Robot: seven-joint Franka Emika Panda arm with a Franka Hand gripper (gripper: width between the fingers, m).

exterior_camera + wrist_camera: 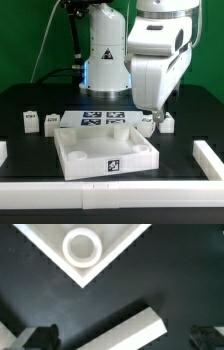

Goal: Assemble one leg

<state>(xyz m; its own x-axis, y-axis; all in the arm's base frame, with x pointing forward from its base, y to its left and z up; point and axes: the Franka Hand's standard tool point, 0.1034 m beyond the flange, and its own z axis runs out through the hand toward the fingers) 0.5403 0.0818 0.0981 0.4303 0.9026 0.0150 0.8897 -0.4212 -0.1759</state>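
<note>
On the exterior view's left, a spare leg (pixel 30 120) and a second spare leg (pixel 52 121) stand on the black table (pixel 20 100). Next come the marker board (pixel 100 119) and the big white tray (pixel 80 165). Then the gripper (pixel 150 120) hangs low, its fingers (pixel 35 336) wide apart. The leg (pixel 140 330) sits below them, touching neither. A last leg (pixel 167 122) is just beside it.

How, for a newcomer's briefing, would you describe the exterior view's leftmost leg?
Find the square white tray, then the marker board behind it. Past the board's end at the exterior view's left stand two small tagged white legs; the leftmost leg is the outer one, the other leg nearer the board.
</note>
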